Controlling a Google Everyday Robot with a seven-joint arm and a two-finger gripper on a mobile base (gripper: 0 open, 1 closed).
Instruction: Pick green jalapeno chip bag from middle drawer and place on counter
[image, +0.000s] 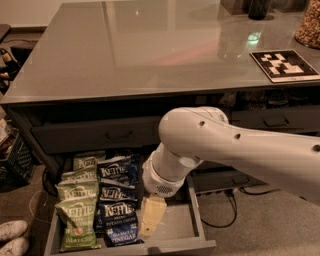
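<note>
The middle drawer (197, 220) is pulled out below the counter (150, 50). Down its left side lies a column of light green jalapeno chip bags, the frontmost (77, 227) nearest the drawer's front wall and others (77, 191) behind it. Dark blue Kettle bags (119, 220) fill the column beside them. My gripper (151, 216) hangs from the big white arm (210, 145) inside the drawer, over its pale floor, right at the blue bags' right edge and about one bag-width from the green ones. It holds nothing that I can see.
A closed drawer with a handle (120, 135) sits above the open one, and more drawers (275, 120) lie to the right. A black-and-white patterned board (284, 65) and a jar (307, 25) stand on the counter's right. A black crate (12, 160), white shoes (12, 235) and a cable (225, 210) are on the floor.
</note>
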